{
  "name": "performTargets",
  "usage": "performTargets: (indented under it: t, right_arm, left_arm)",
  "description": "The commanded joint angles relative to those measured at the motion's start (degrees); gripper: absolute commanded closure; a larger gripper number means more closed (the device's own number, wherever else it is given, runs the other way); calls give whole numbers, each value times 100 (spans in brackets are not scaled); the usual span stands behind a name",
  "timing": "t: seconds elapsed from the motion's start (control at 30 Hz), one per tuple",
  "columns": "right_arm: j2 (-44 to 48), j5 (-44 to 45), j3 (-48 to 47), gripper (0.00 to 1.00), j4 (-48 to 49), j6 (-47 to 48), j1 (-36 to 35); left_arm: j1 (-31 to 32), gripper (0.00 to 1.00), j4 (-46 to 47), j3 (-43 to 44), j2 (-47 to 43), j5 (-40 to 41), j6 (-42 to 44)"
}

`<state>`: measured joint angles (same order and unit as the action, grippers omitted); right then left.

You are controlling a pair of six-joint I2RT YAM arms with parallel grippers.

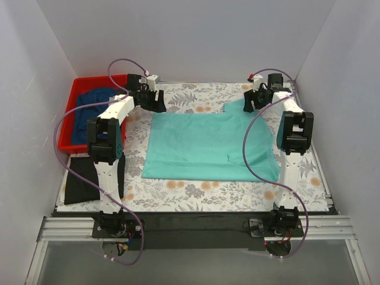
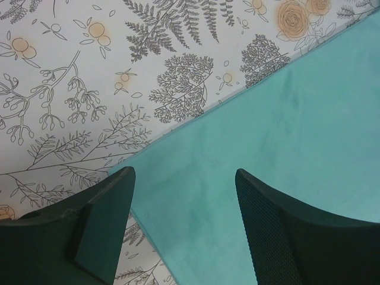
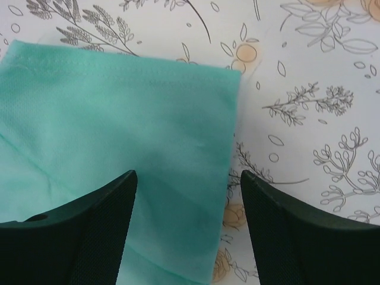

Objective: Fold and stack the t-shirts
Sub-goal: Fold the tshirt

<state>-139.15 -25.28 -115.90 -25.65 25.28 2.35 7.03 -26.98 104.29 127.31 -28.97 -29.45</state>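
The teal shirt [image 1: 208, 145] lies flat in the middle of the worktop [image 1: 196, 191]. The left fingers [image 2: 101, 219] hang wide open over its upper left corner. The right fingers [image 3: 291, 237] are down and closing on its upper right sleeve. The next fold seems about to start: both should pinch cloth.

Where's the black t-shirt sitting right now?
In the top view, the black t-shirt lies at the near-left corner of the floral table cover, just in front of the red bin, partly hidden by the left arm.
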Motion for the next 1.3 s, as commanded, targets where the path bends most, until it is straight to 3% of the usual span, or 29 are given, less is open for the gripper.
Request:
performTargets:
  t: [0.0,0.07,0.23,0.37,0.5,0.77,0.87,0.9,0.97,1.07,1.27]
  right_arm:
    - [-41,278,-345,24,490,39,-50]
    - [-164,313,-503,25,508,-14,-85]
    - [-428,383,-811,41,745,-259,-103]
    - [-630,287,-1023,46,842,-497,-112]
    - [-666,225,-944,58,877,-436,-182]
    - [-868,541,-970,63,825,-252,-437]
    - [-842,533,-935,74,842,-234,-446]
    - [-850,541,-935,86,834,-243,-446]
    - [-824,507,-900,99,842,-225,-437]
    - [-728,322,-759,99,842,-164,-437]
    - [-446,234,-619,99,851,-32,-437]
  left_arm:
    - [-8,33,97,-66,-65,-47,18]
    - [-8,34,97,-128,-57,-65,62]
    - [-8,34,123,-93,22,-91,106]
    - [-8,34,97,-5,84,-144,159]
    - [-8,34,-8,21,84,-39,370]
    - [-8,35,-44,-102,-22,85,625]
    - [-17,35,-27,-41,40,155,660]
    - [-26,35,-35,12,75,164,617]
    - [-87,35,-70,222,250,50,537]
    - [-158,36,-132,644,479,-82,642]
    - [-211,41,-272,971,594,-617,1643]
